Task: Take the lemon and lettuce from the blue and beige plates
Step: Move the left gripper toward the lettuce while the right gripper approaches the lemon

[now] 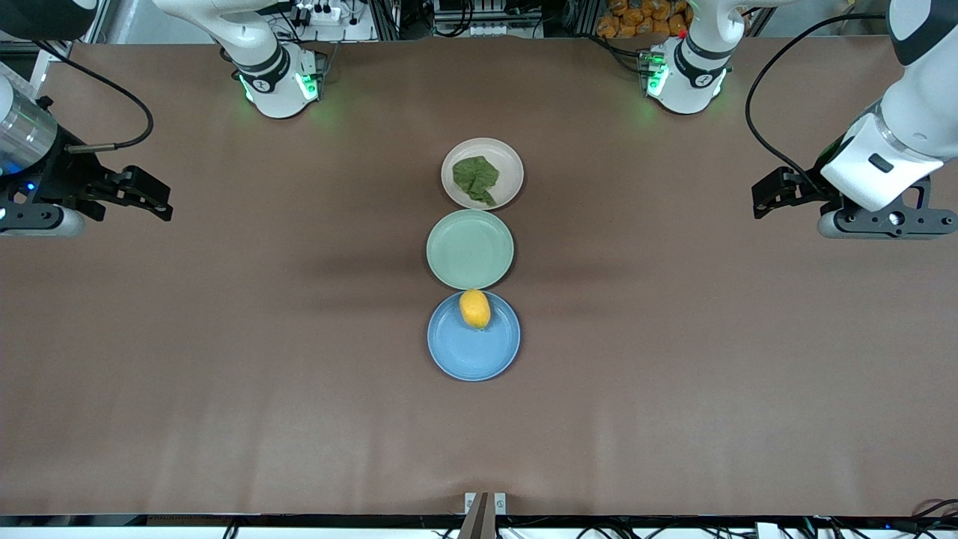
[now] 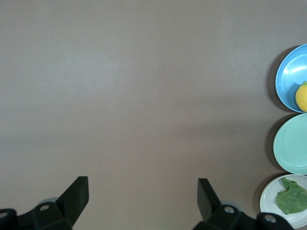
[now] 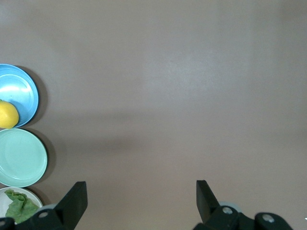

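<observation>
Fingers gape wide on both the left gripper (image 1: pixel 771 201) and right gripper (image 1: pixel 153 198); round lemon (image 1: pixel 474 308) might roll away if nudged.

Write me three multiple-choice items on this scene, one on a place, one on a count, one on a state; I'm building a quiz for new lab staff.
1. Where does the lemon lie?
A. on the blue plate
B. on the green plate
C. on the bare table

2. How many plates stand on the table?
A. two
B. three
C. four

3. How are the two grippers?
A. both shut on food
B. one open, one shut
C. both open and holding nothing

Answers:
1. A, the lemon sits at the blue plate's edge nearest the green plate.
2. B, a beige plate with lettuce, a green one and a blue one stand in a row.
3. C, the left gripper and the right gripper show spread fingers over bare table at their own ends.
</observation>
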